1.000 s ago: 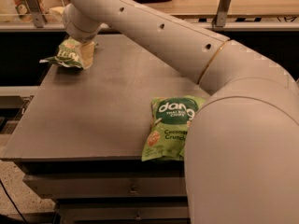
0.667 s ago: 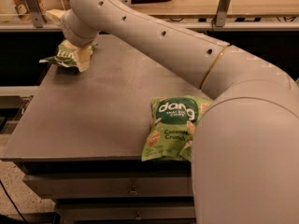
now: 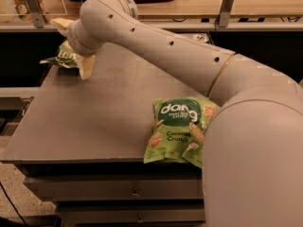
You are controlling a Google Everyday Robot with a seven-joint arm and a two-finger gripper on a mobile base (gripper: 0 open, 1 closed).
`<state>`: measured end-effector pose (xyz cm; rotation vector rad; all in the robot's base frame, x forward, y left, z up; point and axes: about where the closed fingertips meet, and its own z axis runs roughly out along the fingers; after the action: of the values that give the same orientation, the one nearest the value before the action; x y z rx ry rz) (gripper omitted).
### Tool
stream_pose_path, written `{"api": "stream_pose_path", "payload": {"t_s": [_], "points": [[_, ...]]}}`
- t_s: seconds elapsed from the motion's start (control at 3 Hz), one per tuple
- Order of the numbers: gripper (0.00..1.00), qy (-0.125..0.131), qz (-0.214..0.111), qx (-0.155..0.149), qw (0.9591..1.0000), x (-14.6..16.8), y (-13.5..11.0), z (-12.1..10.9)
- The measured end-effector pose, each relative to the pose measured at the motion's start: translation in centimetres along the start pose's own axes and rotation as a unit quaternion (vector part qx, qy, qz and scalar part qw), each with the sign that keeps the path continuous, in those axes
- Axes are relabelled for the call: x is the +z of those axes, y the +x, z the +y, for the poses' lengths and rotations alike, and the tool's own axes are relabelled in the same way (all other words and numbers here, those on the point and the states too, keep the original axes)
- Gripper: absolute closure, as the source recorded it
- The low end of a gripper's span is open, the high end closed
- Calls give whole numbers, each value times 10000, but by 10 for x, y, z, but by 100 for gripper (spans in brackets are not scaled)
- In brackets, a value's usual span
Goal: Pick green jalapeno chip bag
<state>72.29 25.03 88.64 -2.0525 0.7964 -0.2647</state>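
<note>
The green jalapeno chip bag [image 3: 60, 58] is small, crinkly and olive green. It lies at the far left corner of the grey table [image 3: 94, 117]. My gripper [image 3: 69, 49] is at that corner, at the end of the long pale arm that reaches across the table. Its two cream fingers stand apart on either side of the bag, one above it [image 3: 58, 23] and one at its right [image 3: 86, 66]. The wrist hides part of the bag.
A larger bright green "dang Coconut Crunch" bag [image 3: 177, 129] lies at the table's front right, partly under my arm's base. A counter with a shelf rail [image 3: 199, 26] runs behind the table. Drawers [image 3: 128, 193] are below the front edge.
The arm's elbow and wrist have swung a little down and to the right over the far left corner. The small green bag stays on the table at the same spot.
</note>
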Motion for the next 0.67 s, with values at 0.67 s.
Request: {"api": "stream_pose_path", "payload": {"t_s": [0.67], "points": [[11, 297, -224, 311, 9988, -4, 3, -5]]}}
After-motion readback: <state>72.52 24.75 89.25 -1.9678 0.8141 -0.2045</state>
